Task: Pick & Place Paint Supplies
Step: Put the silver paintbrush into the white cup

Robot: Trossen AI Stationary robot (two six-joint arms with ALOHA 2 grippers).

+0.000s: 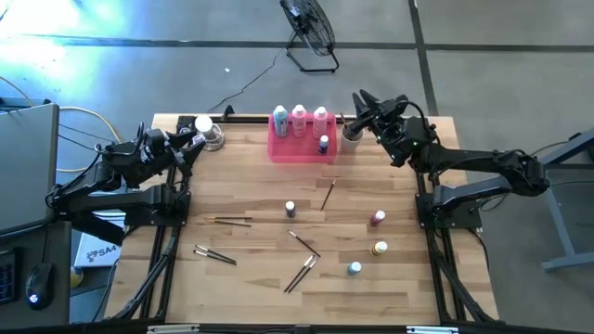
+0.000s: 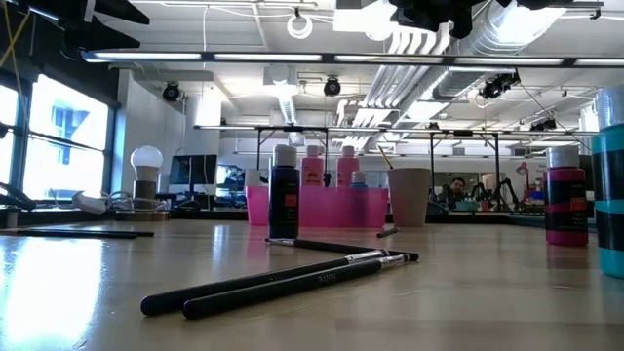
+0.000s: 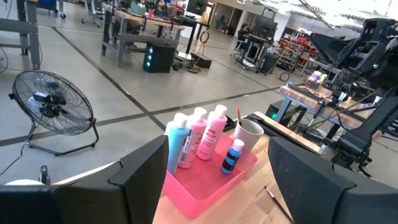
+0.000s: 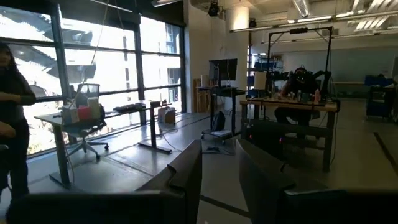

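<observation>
Three tall white-capped bottles (image 1: 299, 119) and one small blue bottle (image 1: 323, 144) stand in the pink tray (image 1: 302, 153) at the table's far edge. A brush (image 3: 238, 114) sticks up out of the beige cup (image 1: 351, 137) beside the tray. Small bottles, dark (image 1: 290, 209), red (image 1: 378, 219), yellow (image 1: 380, 249) and teal (image 1: 355, 269), stand on the table among several lying brushes (image 1: 300, 274). My right gripper (image 1: 360, 98) hovers above the cup, its fingers (image 4: 186, 171) a narrow gap apart with nothing between. My left gripper (image 3: 217, 180) waits wide open at the far left corner.
A white bulb-shaped object (image 1: 206, 128) sits at the far left corner beside my left gripper. A floor fan (image 1: 309, 28) stands beyond the table's far edge. Bare wood lies along the near edge and left of the scattered brushes (image 1: 232, 220).
</observation>
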